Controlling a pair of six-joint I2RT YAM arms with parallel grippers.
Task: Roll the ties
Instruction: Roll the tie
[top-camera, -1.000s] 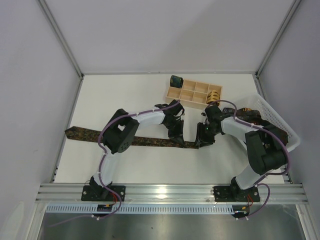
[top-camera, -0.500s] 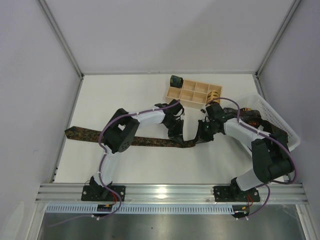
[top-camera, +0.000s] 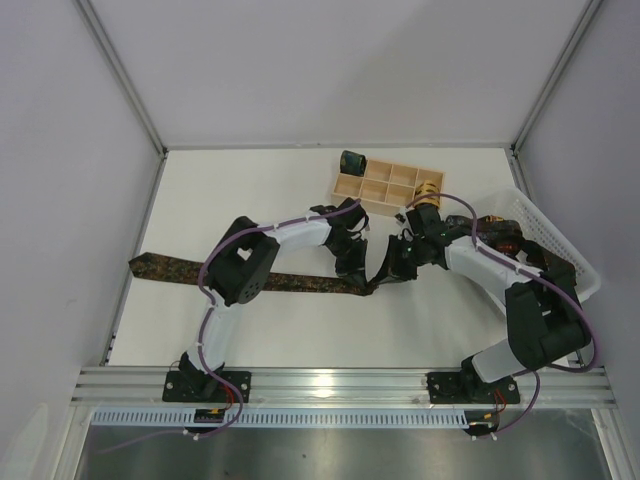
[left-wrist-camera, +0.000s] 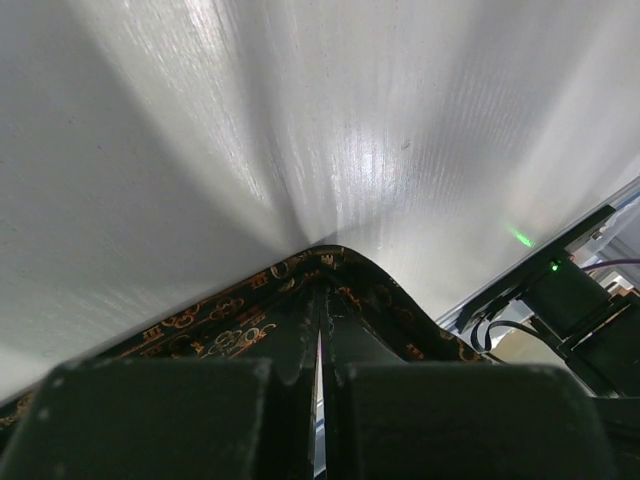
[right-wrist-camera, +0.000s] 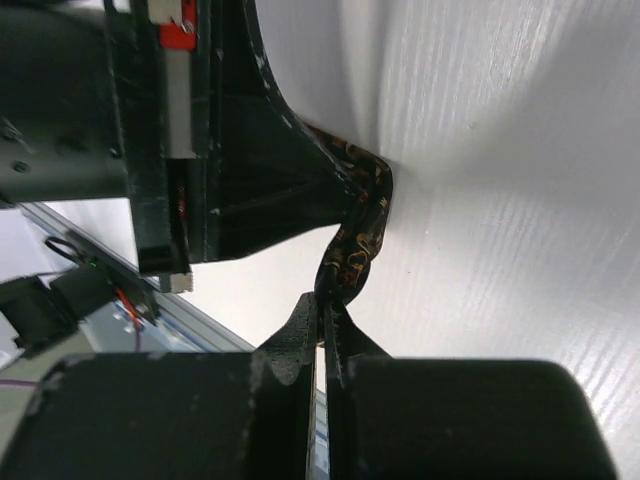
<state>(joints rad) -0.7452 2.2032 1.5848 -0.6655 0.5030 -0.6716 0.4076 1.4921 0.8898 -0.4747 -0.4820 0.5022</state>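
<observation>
The left gripper (top-camera: 352, 276) and right gripper (top-camera: 383, 270) both pinch the end of the tie (top-camera: 290, 282) tight, so rolling looks just started; next that end should curl over itself.

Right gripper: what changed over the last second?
The right gripper shut on the tie near its end and carried it left, toward the left gripper, buckling the fabric. The left gripper stayed shut on the tie; tray and basket did not move.
</observation>
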